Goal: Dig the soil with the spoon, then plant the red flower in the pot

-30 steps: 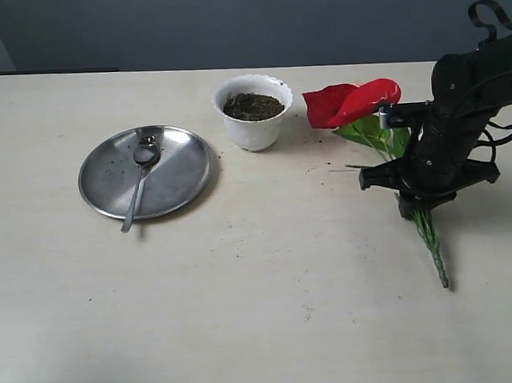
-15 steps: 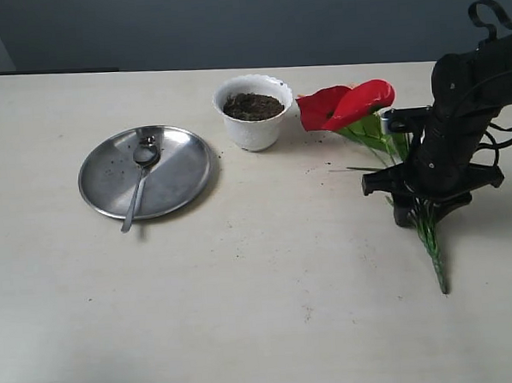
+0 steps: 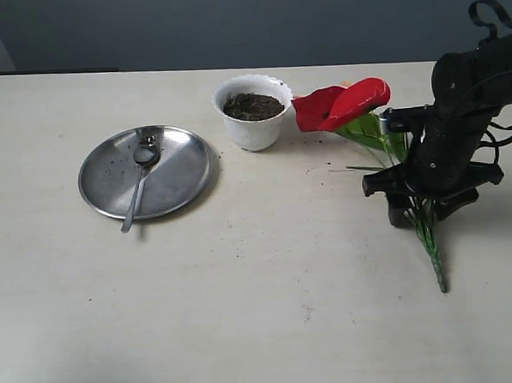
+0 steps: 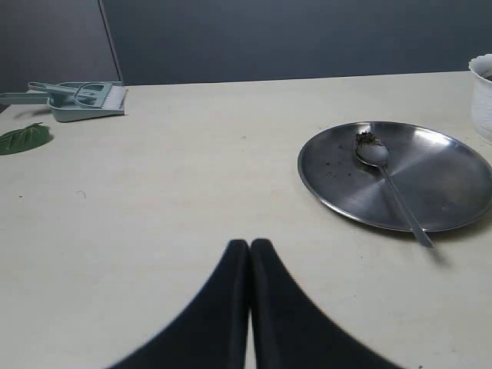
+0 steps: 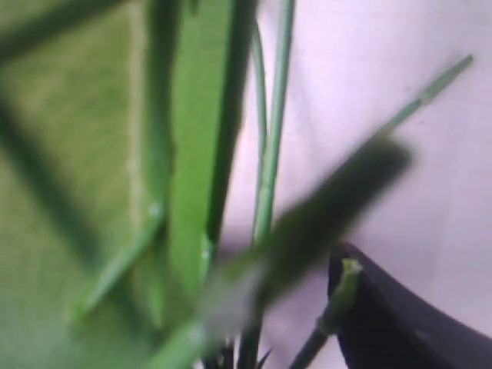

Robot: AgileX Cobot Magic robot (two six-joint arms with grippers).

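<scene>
Here, the pot (image 3: 253, 133) stands on a pale table (image 3: 262, 311) before a dark wall (image 3: 230, 21).

Plate (image 3: 182, 170): grey metal, soft sheen, a few dark crumbs on it. Spoon (image 3: 138, 185): brighter polished metal. Pot (image 3: 254, 127): white, smooth, glazed look. Soil (image 3: 252, 106): dark, coarse, crumbly, matt. Red flower (image 3: 342, 105): glossy plastic-looking bloom, smooth green leaves. Table (image 3: 269, 285): pale, matt, lightly speckled. Dustpan (image 4: 81, 100): pale green plastic.
</scene>
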